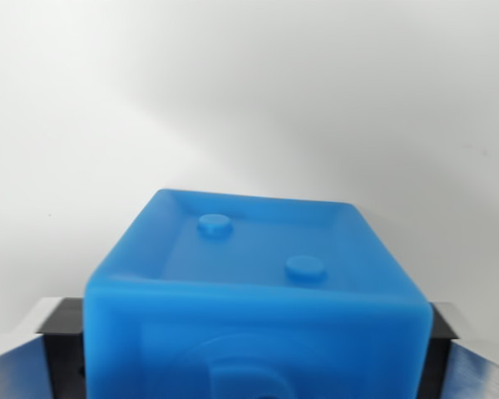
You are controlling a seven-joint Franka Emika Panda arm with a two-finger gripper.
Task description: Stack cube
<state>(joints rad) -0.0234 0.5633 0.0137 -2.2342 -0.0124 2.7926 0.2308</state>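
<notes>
Wrist view: we see a blue cube (254, 291) sitting squarely between the gripper's (249, 349) metal fingers (21, 366), which press its left and right faces, so we judge the gripper clenched on it. The cube fills the lower frame directly ahead of the palm. Its far face is recessed, with two round studs (214, 224). No long axis to speak of. We see no second cube and no containers, only a plain white surface (249, 91). The stacking target's bearing cannot be told.
</notes>
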